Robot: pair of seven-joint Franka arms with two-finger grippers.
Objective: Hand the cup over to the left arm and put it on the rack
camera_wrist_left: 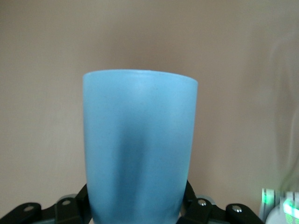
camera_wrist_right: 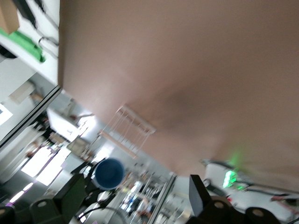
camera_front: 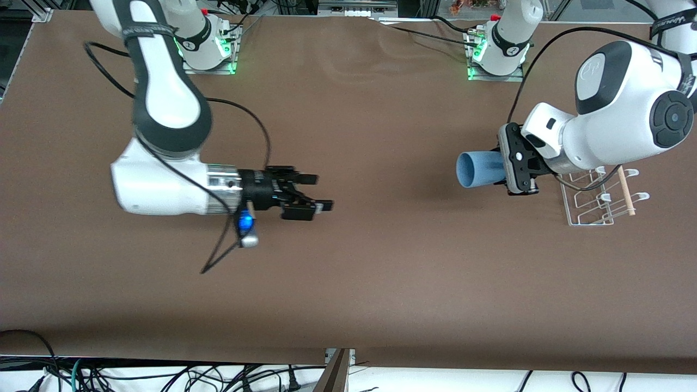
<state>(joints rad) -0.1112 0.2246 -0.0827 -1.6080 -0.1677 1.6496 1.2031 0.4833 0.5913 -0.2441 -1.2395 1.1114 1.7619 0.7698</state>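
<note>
The cup (camera_front: 478, 169) clamped sideways in the left gripper (camera_front: 505, 173), held over bare table (camera_front: 381, 272), mouth pointed toward the right arm's end, the rack (camera_front: 599, 198) set just beside the left gripper, the right gripper (camera_front: 321, 193) spread wide and holding nothing, held well apart over the table.

One cup (camera_front: 478, 169), light blue, sits at the middle right of the front frame. One rack (camera_front: 599, 198) stands just lower right of it. Two robot arms appear: one at upper left, one at upper right. One table (camera_front: 381, 261) fills the frame.
</note>
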